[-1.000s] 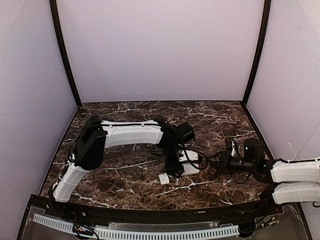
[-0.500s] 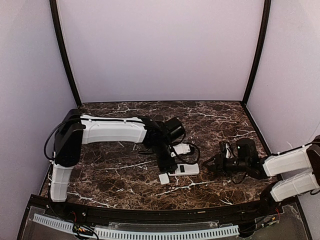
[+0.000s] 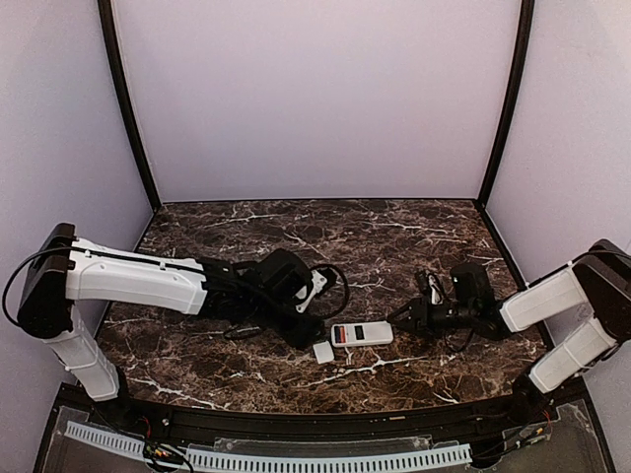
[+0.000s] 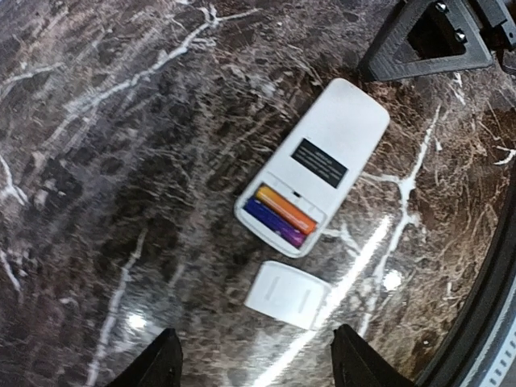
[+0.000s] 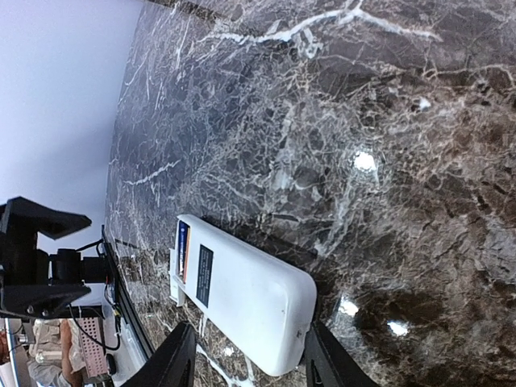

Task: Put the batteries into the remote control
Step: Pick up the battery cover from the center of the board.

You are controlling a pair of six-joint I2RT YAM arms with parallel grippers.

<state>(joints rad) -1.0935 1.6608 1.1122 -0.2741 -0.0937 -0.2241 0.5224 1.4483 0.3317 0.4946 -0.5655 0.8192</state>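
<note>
Remote control (image 4: 334,149), back-up at the marble table's (image 3: 414,232) near centre, orange and purple batteries (image 4: 281,216) bedded in its left bay, battery cover (image 4: 288,294) just nearer; left gripper (image 4: 256,364) and right gripper (image 5: 250,359) jaws parted, holding nothing; best steady the right end, seat cover squarely.

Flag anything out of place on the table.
The white battery cover lies loose on the table, apart from the remote. The remote lies face down with its compartment uncovered, the orange battery and purple battery seated side by side inside.
</note>
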